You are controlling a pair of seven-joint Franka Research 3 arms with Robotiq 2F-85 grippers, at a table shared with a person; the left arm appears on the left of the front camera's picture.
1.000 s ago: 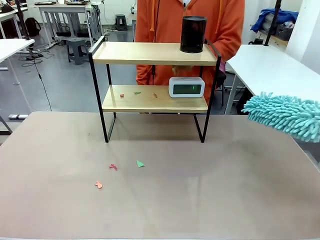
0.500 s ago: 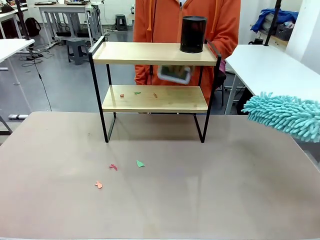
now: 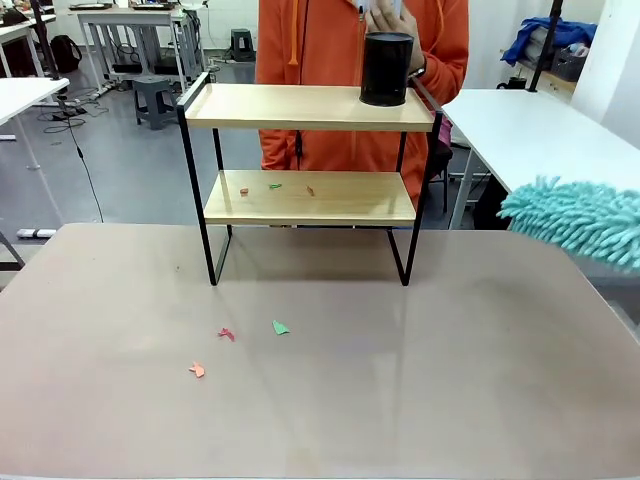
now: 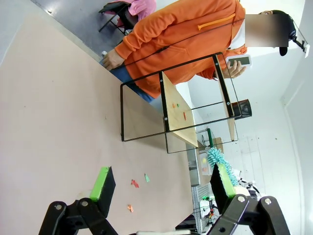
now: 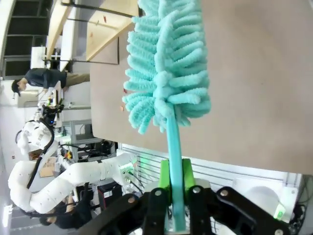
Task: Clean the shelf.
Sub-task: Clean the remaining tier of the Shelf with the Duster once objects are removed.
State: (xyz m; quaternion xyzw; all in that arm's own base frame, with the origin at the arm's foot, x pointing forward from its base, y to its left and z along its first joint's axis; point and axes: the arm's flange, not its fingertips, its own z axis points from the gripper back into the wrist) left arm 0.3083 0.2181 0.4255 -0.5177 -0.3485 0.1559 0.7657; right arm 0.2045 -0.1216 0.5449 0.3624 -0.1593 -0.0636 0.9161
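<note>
We see the small two-tier shelf of light wooden boards in a thin black metal frame (image 3: 300, 107) standing on the far middle of the grey-brown counter (image 3: 450, 380), with its legs on the surface. A black cylindrical container (image 3: 387, 68) stands at the right of the top board. Three tiny coloured scraps (image 3: 275, 186) lie on the left half of the lower board. Three more small paper bits (image 3: 281, 327) lie on the counter in front of the shelf, toward the left.

Behind the shelf, a person in an orange hooded top (image 3: 330, 60) holds a small white device (image 4: 238, 60) raised in one hand (image 4: 227, 72), above the top board.

Our right pincer (image 5: 175, 178) is clenched on the handle of a fluffy teal microfibre duster (image 3: 575, 222). Its head hangs over the counter's right edge, well apart from the shelf. Our left pincer (image 4: 161, 183) is released, its green pads spread wide with nothing between them, above the counter.
</note>
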